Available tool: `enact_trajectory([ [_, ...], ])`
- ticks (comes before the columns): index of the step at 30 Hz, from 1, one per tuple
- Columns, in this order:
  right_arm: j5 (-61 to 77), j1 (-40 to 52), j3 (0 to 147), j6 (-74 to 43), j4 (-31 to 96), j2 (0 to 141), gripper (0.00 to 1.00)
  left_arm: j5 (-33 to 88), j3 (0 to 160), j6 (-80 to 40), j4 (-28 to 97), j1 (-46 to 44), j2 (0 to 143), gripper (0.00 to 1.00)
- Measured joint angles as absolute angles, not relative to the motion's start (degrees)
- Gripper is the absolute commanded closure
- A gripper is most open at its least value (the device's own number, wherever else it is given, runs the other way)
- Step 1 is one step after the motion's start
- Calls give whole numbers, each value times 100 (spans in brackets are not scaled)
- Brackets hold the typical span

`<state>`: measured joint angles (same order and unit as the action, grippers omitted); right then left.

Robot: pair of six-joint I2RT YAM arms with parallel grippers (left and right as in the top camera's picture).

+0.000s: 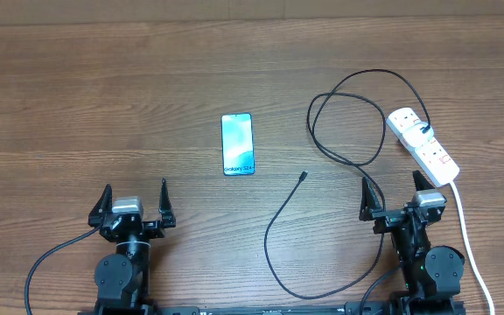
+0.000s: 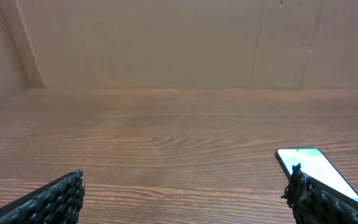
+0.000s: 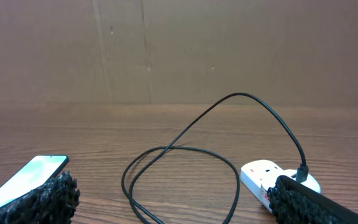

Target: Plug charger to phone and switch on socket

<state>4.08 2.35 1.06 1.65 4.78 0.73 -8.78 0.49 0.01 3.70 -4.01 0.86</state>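
Note:
The phone (image 1: 237,144) lies flat mid-table, blue screen up, "Galaxy" text at its near end; it also shows in the left wrist view (image 2: 312,168) and the right wrist view (image 3: 27,177). The charger cable (image 1: 348,131) loops on the right; its connector tip (image 1: 302,178) lies free right of the phone, its black plug (image 1: 424,131) sits in the socket (image 1: 423,144). The white socket strip with red switches also shows in the right wrist view (image 3: 269,177), as does the cable loop (image 3: 185,155). My left gripper (image 1: 135,203) and right gripper (image 1: 398,197) are open and empty near the front edge.
The socket's thick white cord (image 1: 466,232) runs down the right side past my right arm. A brown cardboard wall (image 2: 179,43) stands at the back of the wooden table (image 1: 103,105).

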Motion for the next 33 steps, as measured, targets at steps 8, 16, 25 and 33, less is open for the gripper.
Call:
enact_trajectory([
  [8,405,235,106,163,478,73,0,-878,49,1,370,-401,86,0],
  [16,405,235,106,163,480,73,0,-1208,49,3,325,-401,86,1],
  [25,405,235,106,165,478,73,0,141,47,-1466,202,-399,86,1],
  [33,405,235,106,165,478,73,0,1417,71,-2888,-2263,-399,84,0],
])
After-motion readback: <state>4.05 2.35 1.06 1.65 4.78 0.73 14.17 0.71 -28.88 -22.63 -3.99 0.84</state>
